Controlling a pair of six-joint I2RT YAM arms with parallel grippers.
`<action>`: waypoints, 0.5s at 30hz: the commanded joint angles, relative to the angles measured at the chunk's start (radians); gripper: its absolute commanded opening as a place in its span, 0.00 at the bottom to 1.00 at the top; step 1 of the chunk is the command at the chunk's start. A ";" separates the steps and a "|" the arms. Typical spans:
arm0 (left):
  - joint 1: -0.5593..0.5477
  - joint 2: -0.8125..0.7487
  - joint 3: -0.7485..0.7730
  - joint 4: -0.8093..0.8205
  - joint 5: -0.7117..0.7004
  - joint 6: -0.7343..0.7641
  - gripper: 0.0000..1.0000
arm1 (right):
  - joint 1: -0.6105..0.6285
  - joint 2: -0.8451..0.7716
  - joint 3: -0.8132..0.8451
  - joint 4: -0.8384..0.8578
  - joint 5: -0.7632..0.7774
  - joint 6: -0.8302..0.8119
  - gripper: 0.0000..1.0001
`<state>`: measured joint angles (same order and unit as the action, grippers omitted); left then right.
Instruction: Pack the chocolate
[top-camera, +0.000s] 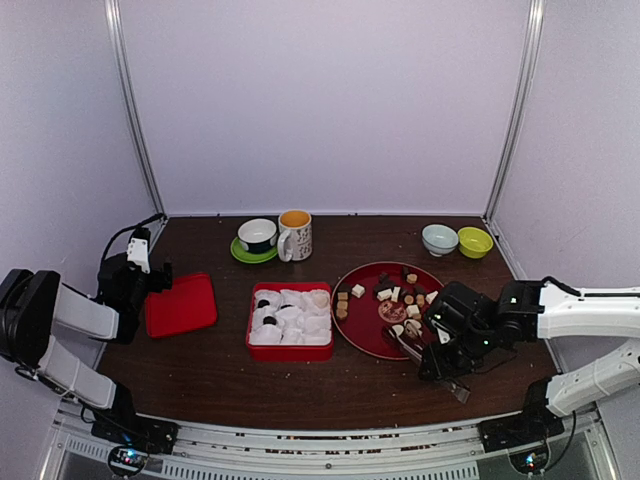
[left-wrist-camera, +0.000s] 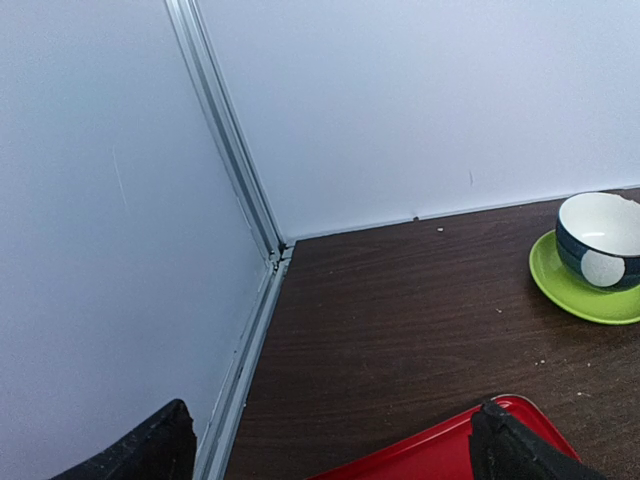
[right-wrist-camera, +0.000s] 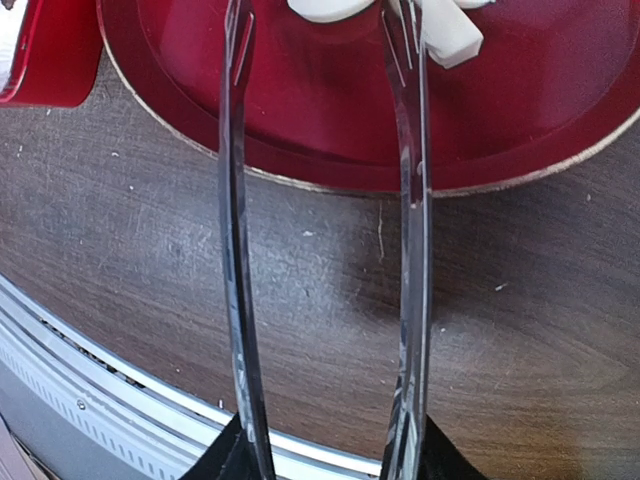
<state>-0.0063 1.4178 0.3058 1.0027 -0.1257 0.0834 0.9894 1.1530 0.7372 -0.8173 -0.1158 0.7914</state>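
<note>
Picking stage: my right jaws were clamped on the tongs (right-wrist-camera: 412, 250), tong arms apart, tips over the near side of the plate (top-camera: 362, 338). The chocolate (right-wrist-camera: 445, 35) lay right at those tips, ahead of the jaws; none looked pinched. My left jaws stood wide apart, empty, above the red lid (left-wrist-camera: 420, 450). Next move, I judged: straddle one piece, squeeze, carry it left of the jaws to the paper cups (top-camera: 295, 318) in the box (top-camera: 290, 353).

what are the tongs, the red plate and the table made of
The tongs: polished metal or clear plastic; their arms take on the red and brown around them. The red plate: glossy plastic or lacquer, soft sheen. The table: dark wood-grain, perhaps laminate, near matte.
</note>
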 joint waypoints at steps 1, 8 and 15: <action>0.006 0.006 -0.004 0.066 0.012 -0.004 0.98 | -0.009 0.051 0.046 0.041 0.006 -0.044 0.44; 0.006 0.006 -0.005 0.066 0.012 -0.004 0.98 | -0.008 0.132 0.099 0.021 0.023 -0.086 0.40; 0.006 0.006 -0.005 0.066 0.012 -0.004 0.98 | -0.007 0.160 0.138 -0.066 0.081 -0.120 0.33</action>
<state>-0.0063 1.4178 0.3058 1.0027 -0.1257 0.0834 0.9859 1.3090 0.8360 -0.8162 -0.0994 0.7025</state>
